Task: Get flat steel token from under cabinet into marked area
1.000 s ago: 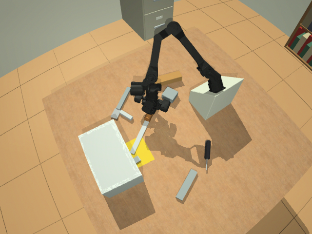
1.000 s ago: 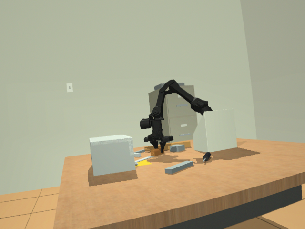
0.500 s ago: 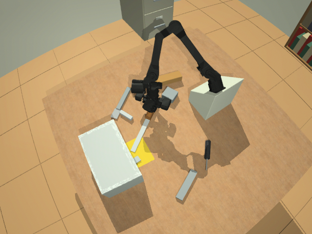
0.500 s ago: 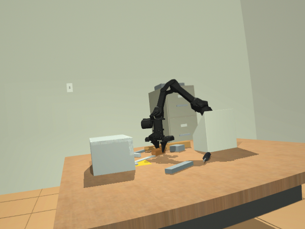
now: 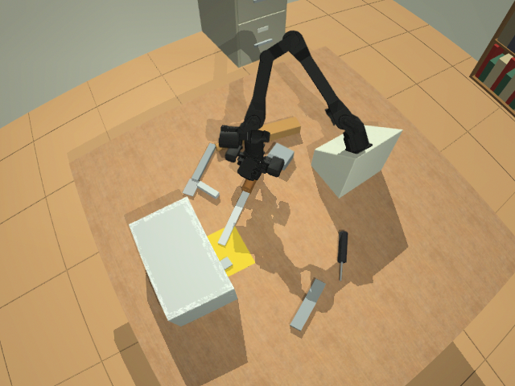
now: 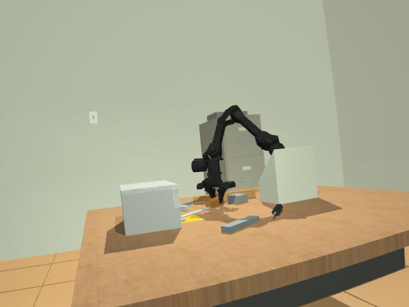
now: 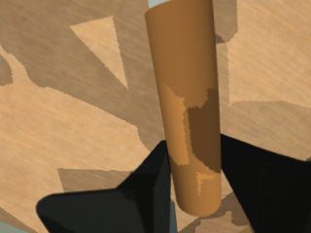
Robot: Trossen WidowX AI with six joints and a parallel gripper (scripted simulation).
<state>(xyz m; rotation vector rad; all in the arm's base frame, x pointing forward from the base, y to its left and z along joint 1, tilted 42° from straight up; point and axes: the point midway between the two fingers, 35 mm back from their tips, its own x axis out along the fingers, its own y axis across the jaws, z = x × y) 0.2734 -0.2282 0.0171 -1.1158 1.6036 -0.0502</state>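
Observation:
My gripper (image 5: pixel 250 179) (image 6: pixel 216 199) (image 7: pixel 190 142) is shut on the orange-brown handle of a flat steel tool. The tool's pale blade (image 5: pixel 234 218) (image 6: pixel 196 212) reaches over the yellow marked area (image 5: pixel 243 258) (image 6: pixel 195 218), its far end near the front of the white cabinet (image 5: pixel 179 257) (image 6: pixel 151 210). A small flat grey piece, seemingly the token (image 5: pixel 225 263) (image 6: pixel 182 220), shows on the yellow at the cabinet's front edge, apart from the blade; its cabinet side may be hidden. The vent slots are not visible, nor is the exact height of the blade's end.
Beside the cabinet lie a long grey piece (image 5: pixel 203 162) and a light block (image 5: pixel 208 190). A grey block (image 5: pixel 282 154) (image 6: pixel 238 198) and wooden bar (image 5: pixel 285 128) are behind the gripper. A screwdriver (image 5: pixel 342 247) (image 6: pixel 277 209) and grey bar (image 5: pixel 307 305) (image 6: pixel 239 224) lie across from the cabinet.

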